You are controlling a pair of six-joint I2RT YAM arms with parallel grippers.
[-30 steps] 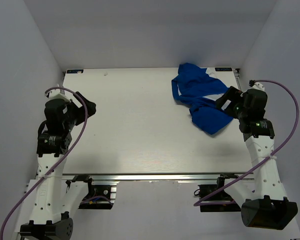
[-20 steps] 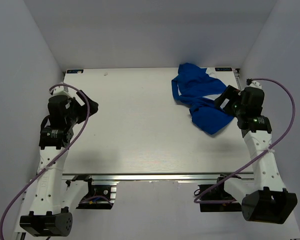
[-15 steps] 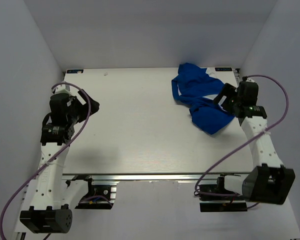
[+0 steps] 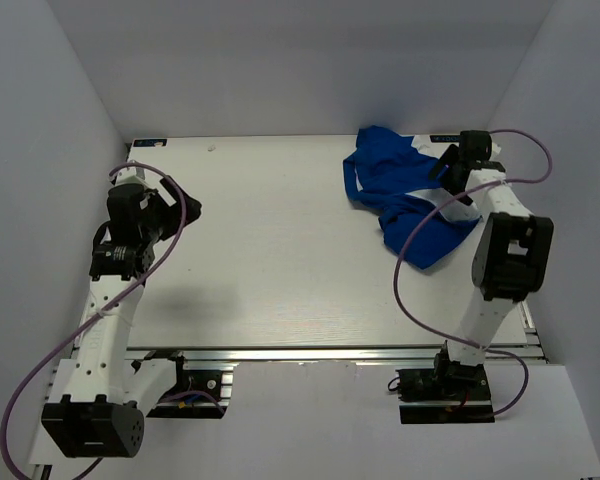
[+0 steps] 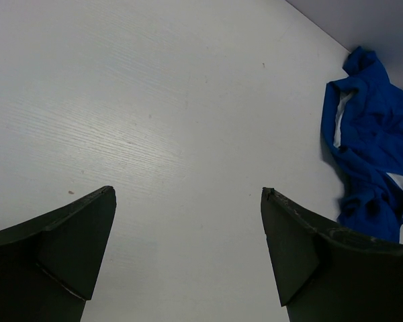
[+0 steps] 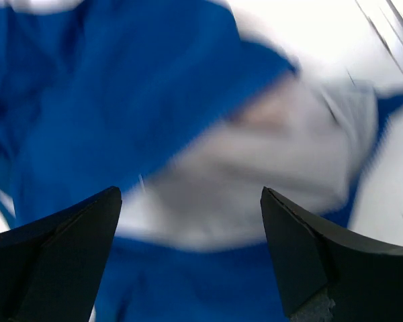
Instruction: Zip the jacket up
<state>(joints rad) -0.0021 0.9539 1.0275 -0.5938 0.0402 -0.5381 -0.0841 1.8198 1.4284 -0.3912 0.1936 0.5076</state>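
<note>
Jacket (image 4: 400, 205) sits crumpled in a heap at the far right of the table (image 4: 260, 250), close to the back edge and right edge, not laid flat. It is mostly royal blue, with a bit of white showing at the top of the heap and along a fold. The zip and lettering can't be made out from the top view.

Left gripper (image 5: 188, 191) has its jaws spread wide and nothing between them. It hangs over bare tabletop on the left side, well apart from the jacket. The left wrist view shows both dark fingers (image 5: 60, 248) at the bottom of the frame, with the jacket small in the upper right corner.

Right gripper (image 6: 189, 194) is at the far right of the table, right over the jacket's right edge. Its jaws are also wide apart and no fabric is pinched between the fingers (image 6: 60, 261). The right wrist view is motion-blurred, with blue cloth and a pale white-grey patch filling the frame. It can't be told whether the fingertips touch the cloth.

The right arm (image 4: 505, 250) reaches up along the right edge, and a purple cable (image 4: 420, 230) loops across the lower part of the jacket
</note>
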